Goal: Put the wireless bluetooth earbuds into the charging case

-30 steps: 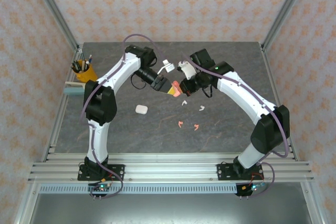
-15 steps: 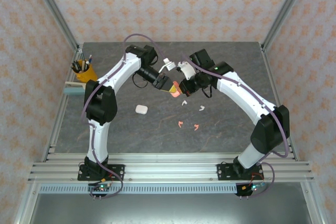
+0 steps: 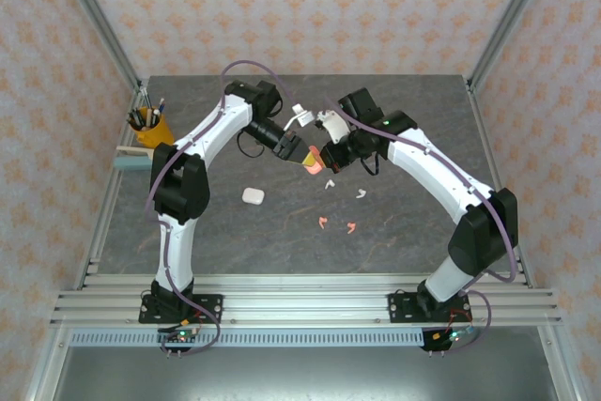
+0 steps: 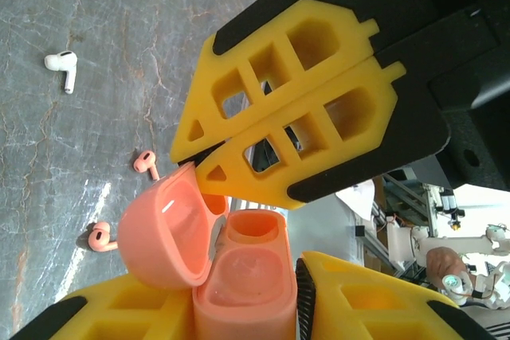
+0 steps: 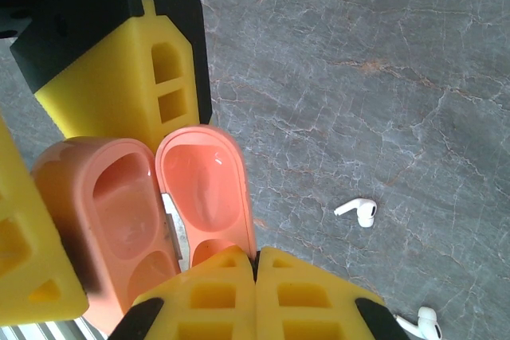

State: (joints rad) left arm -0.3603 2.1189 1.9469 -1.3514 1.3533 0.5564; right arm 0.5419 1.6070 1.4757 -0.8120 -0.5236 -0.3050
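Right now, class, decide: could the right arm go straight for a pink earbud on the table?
Probably not: the right gripper is shut, tips against the open lid of the pink case in the left gripper. The way to the pink earbuds looks free.

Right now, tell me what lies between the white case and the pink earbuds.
Bare table, per the top view, from white case to pink earbuds.

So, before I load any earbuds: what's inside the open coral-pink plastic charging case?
Both wells of the coral-pink case look empty, and its lid is bare inside. Its lower end is hidden between the yellow fingers of the left gripper.
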